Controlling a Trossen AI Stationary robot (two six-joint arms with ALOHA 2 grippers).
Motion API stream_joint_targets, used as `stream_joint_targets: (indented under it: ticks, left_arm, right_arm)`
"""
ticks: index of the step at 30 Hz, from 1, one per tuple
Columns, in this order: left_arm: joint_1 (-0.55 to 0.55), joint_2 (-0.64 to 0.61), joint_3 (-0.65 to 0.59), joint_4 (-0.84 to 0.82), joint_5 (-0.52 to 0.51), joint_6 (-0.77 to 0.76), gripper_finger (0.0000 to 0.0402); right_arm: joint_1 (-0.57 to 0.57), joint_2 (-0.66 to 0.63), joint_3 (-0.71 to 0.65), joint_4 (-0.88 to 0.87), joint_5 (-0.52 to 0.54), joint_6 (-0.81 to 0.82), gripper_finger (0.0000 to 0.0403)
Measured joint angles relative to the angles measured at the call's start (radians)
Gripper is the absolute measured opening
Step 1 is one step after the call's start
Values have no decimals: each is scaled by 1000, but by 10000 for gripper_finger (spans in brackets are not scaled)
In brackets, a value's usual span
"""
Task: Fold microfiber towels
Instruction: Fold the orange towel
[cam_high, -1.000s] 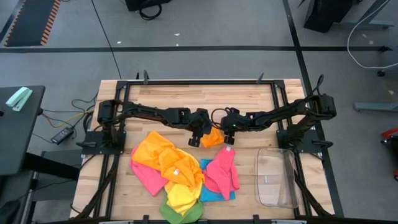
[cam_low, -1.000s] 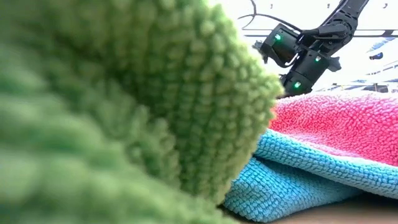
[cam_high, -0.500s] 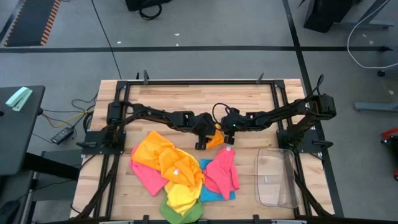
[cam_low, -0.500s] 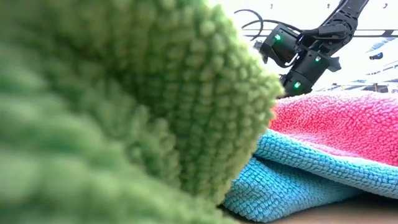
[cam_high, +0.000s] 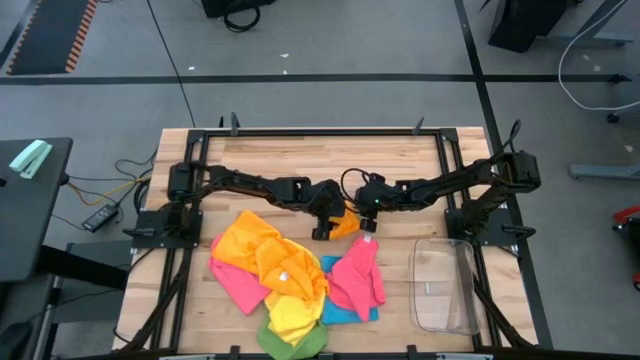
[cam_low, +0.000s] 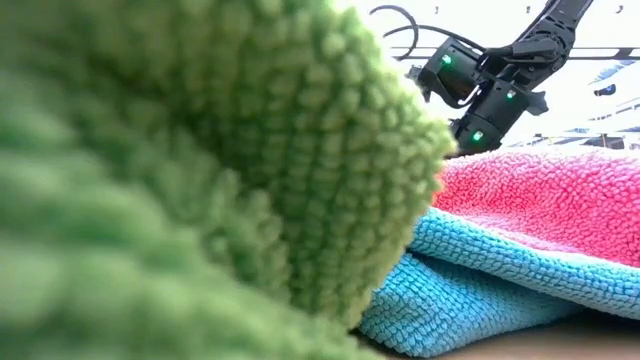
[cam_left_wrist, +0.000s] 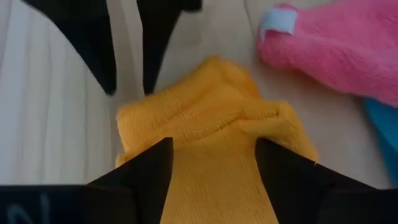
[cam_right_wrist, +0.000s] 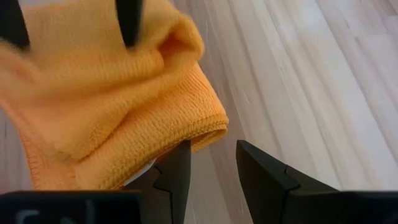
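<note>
A small folded orange towel (cam_high: 346, 222) lies flat on the wooden table (cam_high: 270, 165) between my two grippers. My left gripper (cam_high: 322, 230) stands open over it, and cloth (cam_left_wrist: 211, 143) fills the gap between its fingers. My right gripper (cam_high: 367, 222) is open at the towel's opposite edge (cam_right_wrist: 208, 127), with bare wood showing between its fingers. Toward the near edge lies a loose pile of towels: orange (cam_high: 255, 250), pink (cam_high: 358, 275), yellow (cam_high: 295, 310), blue (cam_high: 345, 308) and green (cam_high: 290, 343). My left gripper comes at the folded orange towel slanting down from the table's left, its open fingers (cam_left_wrist: 146, 180) astride the fold's middle. Whether the tips rest on the cloth I cannot tell. My right gripper has its open fingertips (cam_right_wrist: 180, 158) at the towel's folded edge, slanting down from the right. Whether they touch it I cannot tell.
A clear plastic bin (cam_high: 445, 285) stands at the near right of the table. The pile's pink towel (cam_left_wrist: 336, 56) reaches close to the orange one. In the low view the green towel (cam_low: 200, 180) fills most of the picture. The black frame rails (cam_high: 320, 132) line the table's edges.
My left hand has shifted a little toward the folded orange towel and turned slightly. The towel lies where it was.
</note>
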Motion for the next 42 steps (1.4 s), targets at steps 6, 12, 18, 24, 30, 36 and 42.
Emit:
stream_joint_targets:
  ticks: [6, 12, 18, 24, 30, 36, 42]
  left_arm:
    - [0, -48, 0, -93, 0, 15, 219]
    - [0, -47, 0, -104, -1, 68, 207]
    - [0, -47, 0, -68, -1, 125, 210]
    - [0, -16, 0, 10, 94, 195, 202]
    - [-14, -8, 0, 28, 151, 192, 185]
    - [-32, 25, -1, 26, 153, 224, 168]
    - [-37, 29, -1, 21, 145, 248, 143]
  right_arm:
    - [0, 0, 0, -19, 0, -6, 137]
    - [0, -23, 1, -87, 0, -26, 137]
    - [0, -39, 1, -157, -27, -30, 137]
    - [-2, -31, 1, -150, -120, -29, 137]
    - [-2, -26, 0, -119, -121, -30, 137]
    - [-2, -26, 0, -70, -137, -21, 137]
    - [-2, -26, 0, -86, -176, -11, 137]
